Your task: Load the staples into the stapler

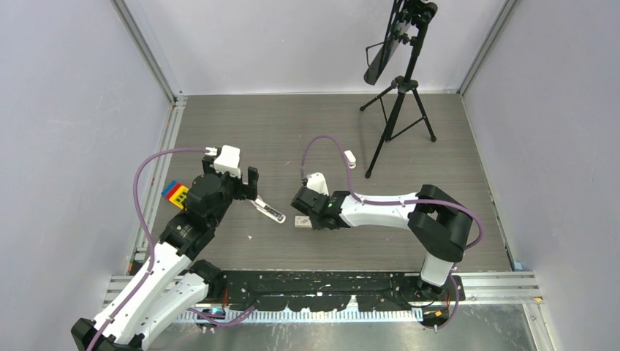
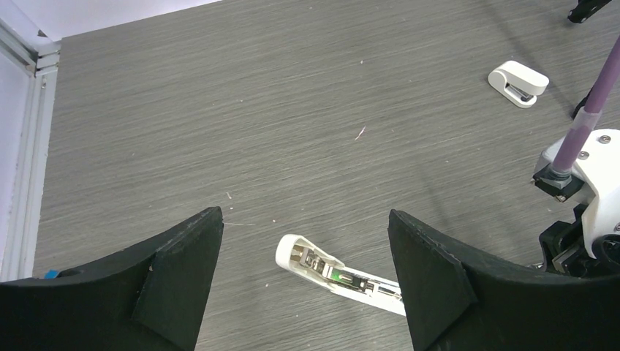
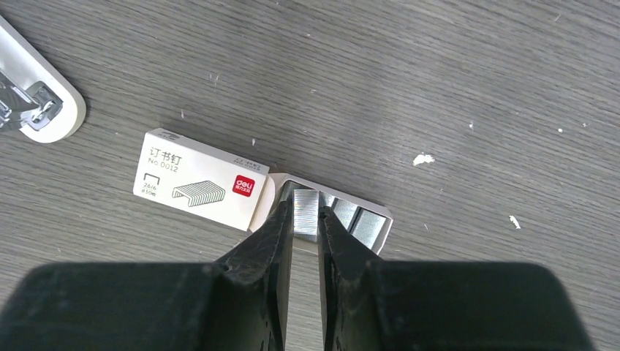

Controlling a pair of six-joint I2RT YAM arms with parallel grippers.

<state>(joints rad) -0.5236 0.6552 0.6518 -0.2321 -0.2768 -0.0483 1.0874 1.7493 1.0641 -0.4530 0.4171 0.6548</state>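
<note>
- Right gripper (image 3: 305,203) is pinched narrow on one strip of staples (image 3: 306,219) in the grey tray (image 3: 382,221), which juts out at three o'clock of its white box (image 3: 197,179).
- Left gripper (image 2: 303,216) hangs wide and empty over the stapler (image 2: 340,276), which lies open at ten o'clock of the box.
- Seemingly early in the task: lifting, loading and closing remain.

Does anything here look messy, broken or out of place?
Nothing broken. The stapler lies with its metal channel bared, the grey tray of staples sticks out of its box, and white flecks litter the table.
</note>
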